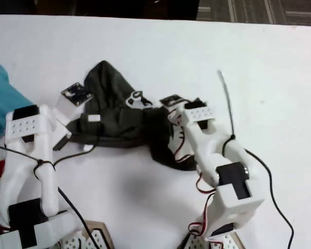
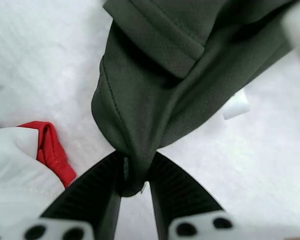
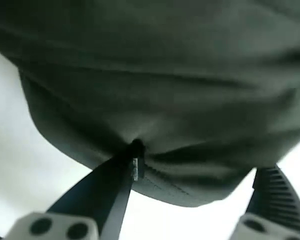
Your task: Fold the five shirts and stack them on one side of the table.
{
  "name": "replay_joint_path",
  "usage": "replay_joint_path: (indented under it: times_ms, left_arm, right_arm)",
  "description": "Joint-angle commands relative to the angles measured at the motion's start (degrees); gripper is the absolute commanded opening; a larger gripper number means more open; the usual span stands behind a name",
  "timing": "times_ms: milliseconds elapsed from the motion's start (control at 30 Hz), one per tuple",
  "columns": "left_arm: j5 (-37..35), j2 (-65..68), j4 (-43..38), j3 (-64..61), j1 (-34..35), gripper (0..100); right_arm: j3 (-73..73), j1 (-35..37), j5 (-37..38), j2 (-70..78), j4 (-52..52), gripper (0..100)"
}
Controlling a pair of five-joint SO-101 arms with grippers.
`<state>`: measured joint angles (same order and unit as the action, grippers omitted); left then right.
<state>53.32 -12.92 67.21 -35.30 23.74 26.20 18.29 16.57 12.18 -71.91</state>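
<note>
Two arms: left arm and right arm stand side by side at the near edge of the table, both bent in toward one dark shirt.
Teal shirt: lies at the table's far left edge, partly cut off by the frame, well apart from the dark shirt.
Red cloth: a folded red edge on the table just beside the left gripper, touching a white cloth. Cannot tell what either piece is.
Left gripper: fingers pressed together on a bunched corner of the dark shirt. The cloth fans out from the pinch.
Dark shirt: crumpled in the middle of the table between the two arms, not flat and not folded. It rises to a peak on the far side, and a white label shows on its left part. Its right part runs under the right arm's wrist.
Right gripper: fingers spread wide. One fingertip pokes into a fold of the dark shirt, and the other stands clear to the side. The shirt's hem sags between them.
Cable: thin and black, lying on the bare table right of the right arm and running toward the far side.
</note>
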Motion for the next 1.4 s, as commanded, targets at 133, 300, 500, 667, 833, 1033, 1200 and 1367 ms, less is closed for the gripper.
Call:
replay_joint_path:
  times_ms: [133,300,500,667,833,1033,1200,1367]
  left_arm:
    - [0.26,-2.64,0.09,1.98,-0.44,3]
    - [0.18,-2.64,0.09,1.98,-0.44,3]
    - [-0.09,-2.64,0.18,1.89,-0.70,3]
    - [-0.18,-3.08,0.35,2.42,-0.79,3]
    - [-0.44,-3.08,3.08,5.76,-1.67,3]
    - [-8.44,-3.16,12.57,19.21,-1.67,3]
    - [-12.92,-3.16,19.43,32.13,-2.81,3]
    - [-19.78,-3.16,25.41,45.58,-5.36,3]
  right_arm:
    - [-3.43,1.98,0.00,5.93,2.24,14.8]
    - [-6.15,1.19,0.26,4.97,0.84,2.7]
    - [-9.93,-5.23,2.64,-6.11,-1.10,1.9]
    - [-10.20,-7.87,7.12,-20.70,-1.10,1.9]
    - [-10.46,-8.04,6.95,-31.87,-1.63,1.9]
    - [-10.37,-9.63,6.86,-38.29,5.32,1.9]
    - [-10.55,-13.67,6.86,-38.81,12.70,1.9]
    - [-12.75,-16.04,6.86,-40.40,14.73,1.9]
